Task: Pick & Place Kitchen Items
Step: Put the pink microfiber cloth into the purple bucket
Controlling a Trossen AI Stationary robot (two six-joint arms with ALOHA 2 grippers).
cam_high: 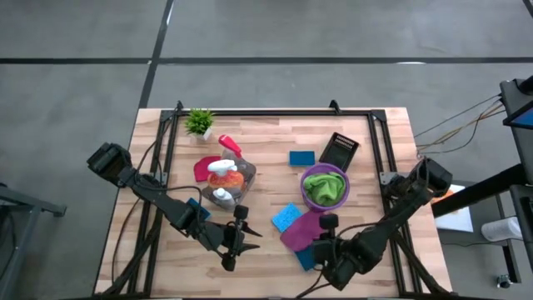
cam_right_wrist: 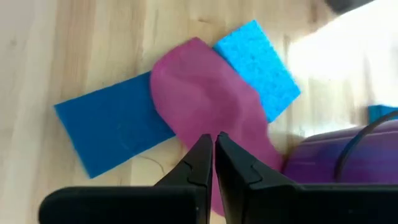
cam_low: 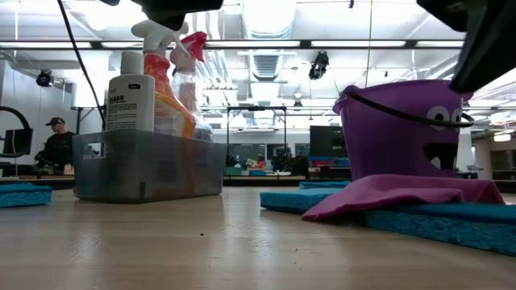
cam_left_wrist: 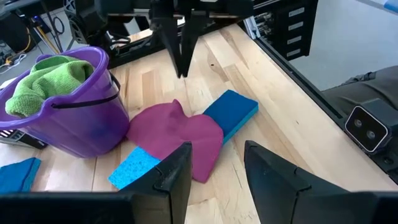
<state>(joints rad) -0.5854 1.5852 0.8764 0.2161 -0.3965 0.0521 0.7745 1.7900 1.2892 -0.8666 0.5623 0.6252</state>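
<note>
A magenta cloth [cam_right_wrist: 205, 99] lies draped over two blue sponges, a dark one [cam_right_wrist: 112, 127] and a lighter one [cam_right_wrist: 258, 62], at the table's near middle [cam_high: 301, 229]. My right gripper [cam_right_wrist: 214, 146] hangs shut just above the cloth, clear of it, with nothing between its fingers; in the left wrist view it shows as a dark point [cam_left_wrist: 182, 65] over the cloth's far side. My left gripper [cam_left_wrist: 214, 165] stands open to the cloth's left [cam_high: 246, 233], holding nothing. A purple bucket [cam_high: 343, 198] with a green cloth [cam_high: 323, 188] inside stands beyond.
A clear bin [cam_high: 243, 193] holds an orange spray bottle [cam_high: 225, 175] and smaller bottles; a red cloth [cam_high: 202, 168] lies beside it. A third blue sponge [cam_high: 301, 157], a black object [cam_high: 339, 150] and a small plant [cam_high: 200, 122] are farther back. A black frame [cam_high: 275, 111] borders the table.
</note>
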